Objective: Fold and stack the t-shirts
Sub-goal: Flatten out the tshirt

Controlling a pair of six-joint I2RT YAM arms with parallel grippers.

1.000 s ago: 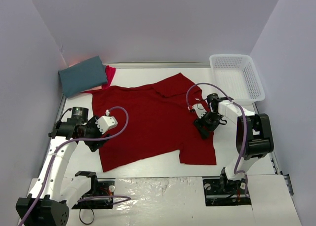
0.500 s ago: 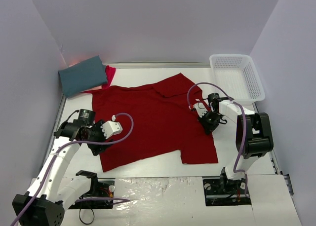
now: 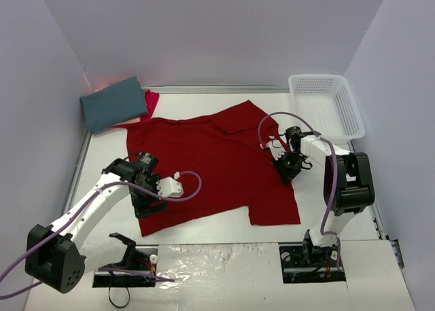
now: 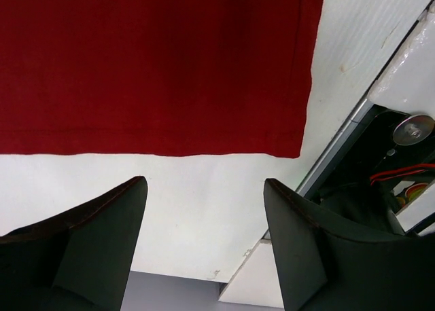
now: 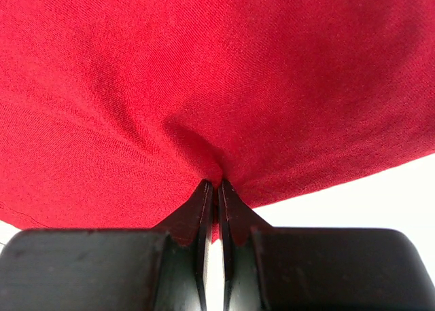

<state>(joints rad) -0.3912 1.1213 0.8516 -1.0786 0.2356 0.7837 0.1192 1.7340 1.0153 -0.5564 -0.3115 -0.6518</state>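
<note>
A red shirt (image 3: pixel 211 168) lies spread across the middle of the table (image 3: pixel 197 107), the left gripper (image 3: pixel 145 208) over its seven o'clock corner and the right gripper (image 3: pixel 288 174) on its three o'clock edge. At ten o'clock a folded teal shirt (image 3: pixel 114 104) overlaps a pink shirt (image 3: pixel 151 102); a basket (image 3: pixel 326 106) stands at two o'clock.

- Pinkish-red t-shirt (image 3: pixel 152 102): mostly hidden under slate-teal t-shirt (image 3: pixel 114 104); only one edge shows.
- Deep red t-shirt (image 3: pixel 211 165): part of its left edge is covered by left arm (image 3: pixel 95 202) in top view. Cut off at top and left in left wrist view, and at top and both sides in right wrist view.
- Right fingers (image 5: pixel 194 219): amount of cloth between the pressed tips cannot be seen.
</note>
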